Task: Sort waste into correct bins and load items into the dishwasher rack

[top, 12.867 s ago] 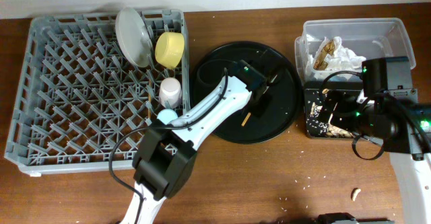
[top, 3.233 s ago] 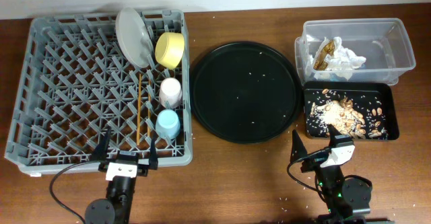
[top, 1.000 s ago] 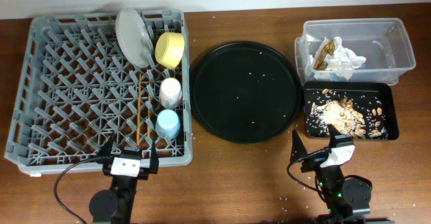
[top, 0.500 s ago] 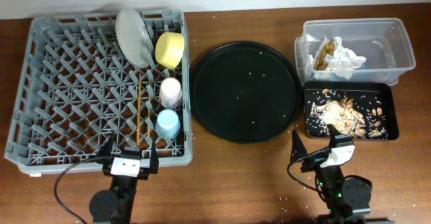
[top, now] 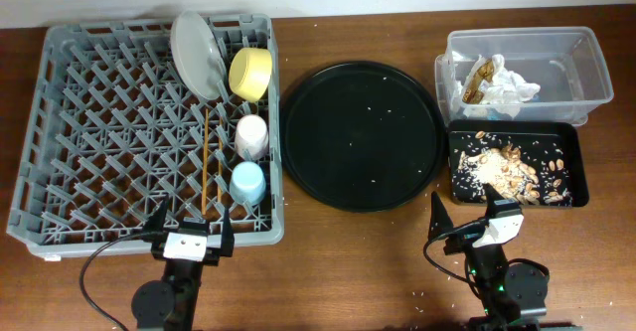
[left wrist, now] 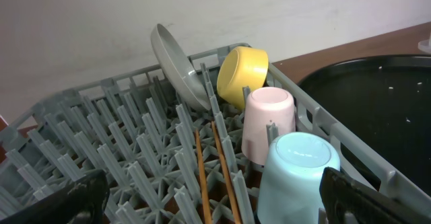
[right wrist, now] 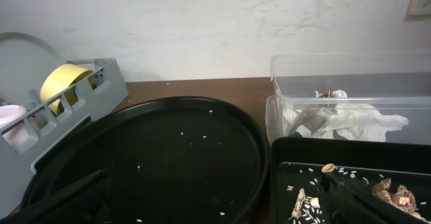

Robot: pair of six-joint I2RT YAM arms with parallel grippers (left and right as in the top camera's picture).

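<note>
Both pincers stand apart and empty: the left gripper [top: 191, 230] at 7 o'clock, the right gripper [top: 465, 227] at 5 o'clock. The dishwasher rack [top: 60, 122] at 10 o'clock holds the grey plate [top: 196, 55], yellow bowl [top: 250, 73], pink cup [top: 251, 135], blue cup [top: 247, 182] and chopsticks [top: 206, 162]. At 2 o'clock the clear tub [top: 586, 73] holds the napkins [top: 512, 84] and wrapper [top: 482, 78]. The black tray [top: 576, 167] at 3 o'clock holds the food scraps [top: 507, 167]. The chopsticks look light, stiff and prone to roll, so they are best pinched mid-length.
</note>
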